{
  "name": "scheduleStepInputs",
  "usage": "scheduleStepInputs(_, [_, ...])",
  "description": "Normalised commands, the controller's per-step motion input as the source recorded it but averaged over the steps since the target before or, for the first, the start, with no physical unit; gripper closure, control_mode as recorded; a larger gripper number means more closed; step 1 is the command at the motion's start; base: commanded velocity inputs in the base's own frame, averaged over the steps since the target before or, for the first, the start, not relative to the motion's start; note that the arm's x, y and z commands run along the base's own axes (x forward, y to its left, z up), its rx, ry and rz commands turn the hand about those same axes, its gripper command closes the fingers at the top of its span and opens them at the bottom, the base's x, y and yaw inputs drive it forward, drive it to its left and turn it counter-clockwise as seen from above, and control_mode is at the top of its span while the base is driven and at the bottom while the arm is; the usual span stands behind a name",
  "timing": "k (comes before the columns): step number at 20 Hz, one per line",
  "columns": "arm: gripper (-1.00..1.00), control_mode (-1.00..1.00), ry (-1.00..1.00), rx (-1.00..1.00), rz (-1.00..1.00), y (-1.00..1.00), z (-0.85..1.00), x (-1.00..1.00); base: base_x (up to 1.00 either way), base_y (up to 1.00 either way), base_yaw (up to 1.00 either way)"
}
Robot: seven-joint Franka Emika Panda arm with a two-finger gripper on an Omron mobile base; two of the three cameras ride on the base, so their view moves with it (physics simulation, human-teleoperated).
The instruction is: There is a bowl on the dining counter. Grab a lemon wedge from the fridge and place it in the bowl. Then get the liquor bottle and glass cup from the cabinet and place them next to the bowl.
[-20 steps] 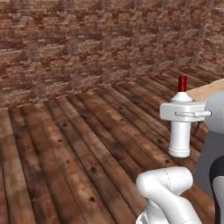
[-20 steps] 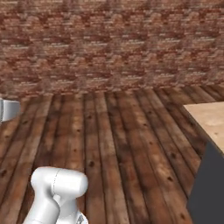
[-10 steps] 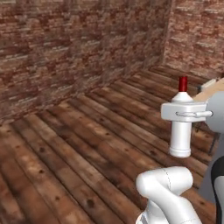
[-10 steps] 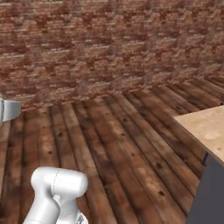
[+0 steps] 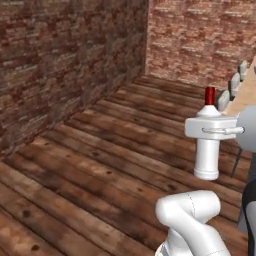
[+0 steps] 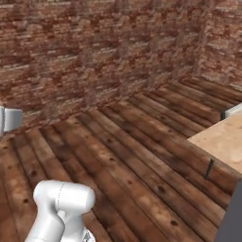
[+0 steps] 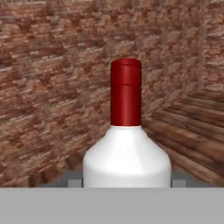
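Observation:
A slim white liquor bottle (image 5: 207, 157) with a red cap (image 5: 210, 95) hangs upright above the floor, with my gripper (image 5: 212, 129) shut on its shoulder. In the hand view the liquor bottle (image 7: 127, 159) stands close in front, and a grey fingertip (image 7: 74, 181) shows at each side of it. An edge of the light wood dining counter (image 5: 246, 94) runs along the right, and its corner (image 6: 222, 142) shows in the right base view. The bowl, lemon wedge, fridge, cabinet and glass cup are out of view.
Brick walls (image 5: 65, 65) meet in a corner (image 5: 148, 45) ahead. Dark wood plank floor (image 5: 90, 170) stretches out in front. Pale stools (image 5: 235, 82) line the dining counter. A thin dark leg (image 6: 208, 168) stands below the counter corner.
The whole picture has swung, so the camera has turned: the wall corner, the stools and more of the dining counter have come into view. The bottle stays in the gripper as before.

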Motion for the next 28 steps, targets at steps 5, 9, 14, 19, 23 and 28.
scheduleStepInputs(5, [1.00, 1.00, 0.00, 0.00, 0.00, 0.00, 0.00, 0.00, 1.00, 0.56, -0.50])
scheduleStepInputs(9, [1.00, 1.00, 0.00, 0.00, 0.00, 0.00, 0.00, 0.00, 0.98, 0.61, -0.52])
scheduleStepInputs(14, [1.00, 1.00, 0.00, 0.00, 0.00, 0.00, 0.00, 0.00, 0.98, 0.63, -0.52])
scheduleStepInputs(19, [1.00, 1.00, 0.00, 0.00, 0.00, 0.00, 0.00, 0.00, 0.99, 0.63, -0.51])
scheduleStepInputs(23, [1.00, 1.00, 0.00, 0.00, 0.00, 0.00, 0.00, 0.00, 1.00, 0.64, -0.51])
scheduleStepInputs(28, [1.00, 1.00, 0.00, 0.00, 0.00, 0.00, 0.00, 0.00, 0.99, 0.66, -0.51])
